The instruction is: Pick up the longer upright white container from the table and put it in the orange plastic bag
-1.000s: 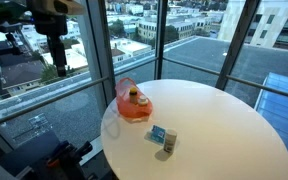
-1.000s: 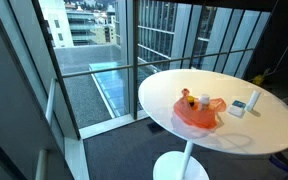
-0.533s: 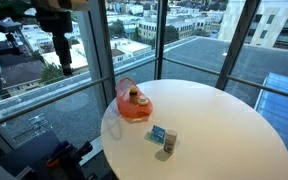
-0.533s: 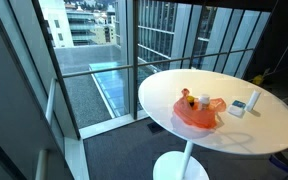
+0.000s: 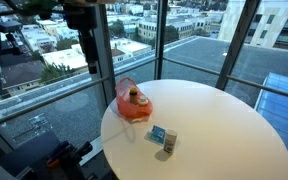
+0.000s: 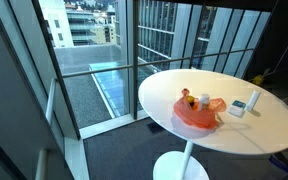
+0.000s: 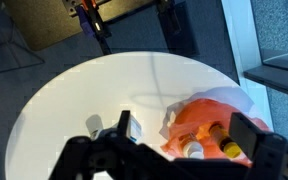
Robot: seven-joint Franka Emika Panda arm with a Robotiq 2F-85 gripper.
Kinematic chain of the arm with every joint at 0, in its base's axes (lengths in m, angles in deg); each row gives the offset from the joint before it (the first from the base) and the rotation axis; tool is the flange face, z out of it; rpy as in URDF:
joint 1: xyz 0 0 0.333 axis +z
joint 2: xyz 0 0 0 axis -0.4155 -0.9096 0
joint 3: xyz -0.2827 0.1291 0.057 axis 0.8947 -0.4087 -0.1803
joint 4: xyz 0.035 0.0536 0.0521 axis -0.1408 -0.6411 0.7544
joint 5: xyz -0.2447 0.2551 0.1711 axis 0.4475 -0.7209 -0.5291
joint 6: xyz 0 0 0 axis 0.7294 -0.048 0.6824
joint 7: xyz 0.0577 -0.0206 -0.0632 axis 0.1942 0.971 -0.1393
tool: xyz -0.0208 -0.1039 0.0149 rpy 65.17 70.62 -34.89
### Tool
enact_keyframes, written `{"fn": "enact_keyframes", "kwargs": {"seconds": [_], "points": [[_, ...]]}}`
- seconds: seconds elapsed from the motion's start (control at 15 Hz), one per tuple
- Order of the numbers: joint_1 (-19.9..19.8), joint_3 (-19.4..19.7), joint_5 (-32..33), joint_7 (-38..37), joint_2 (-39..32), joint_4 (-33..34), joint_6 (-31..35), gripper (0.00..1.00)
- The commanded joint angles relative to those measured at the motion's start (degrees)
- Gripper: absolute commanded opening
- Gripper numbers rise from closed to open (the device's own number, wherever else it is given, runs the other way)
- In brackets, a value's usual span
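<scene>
The orange plastic bag lies open near the edge of the round white table, with bottles inside; it also shows in the other exterior view and in the wrist view. The longer upright white container stands beside a smaller blue-and-white box, apart from the bag; both also show in an exterior view, the container and the box. My gripper hangs high off the table's edge, open and empty. In the wrist view its fingers frame the bag far below.
Floor-to-ceiling windows with a metal rail run close behind the table. The table stands on a single white pedestal. Dark equipment sits on the floor beside the table.
My arm has swung sideways toward the table, from over the window side to near the bag's side. Objects on the table have not moved.
</scene>
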Motion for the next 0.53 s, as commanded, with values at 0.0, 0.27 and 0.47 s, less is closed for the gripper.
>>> {"fn": "enact_keyframes", "kwargs": {"seconds": [0.0, 0.27, 0.47], "points": [[-2.08, 1.99, 2.82, -1.47, -6.03, 3.89, 1.92, 1.0], [-4.31, 4.18, 6.19, -2.5, -11.52, 5.41, 5.22, 1.0], [-5.29, 6.06, 7.54, -2.68, -15.73, 6.48, 7.57, 1.0]]}}
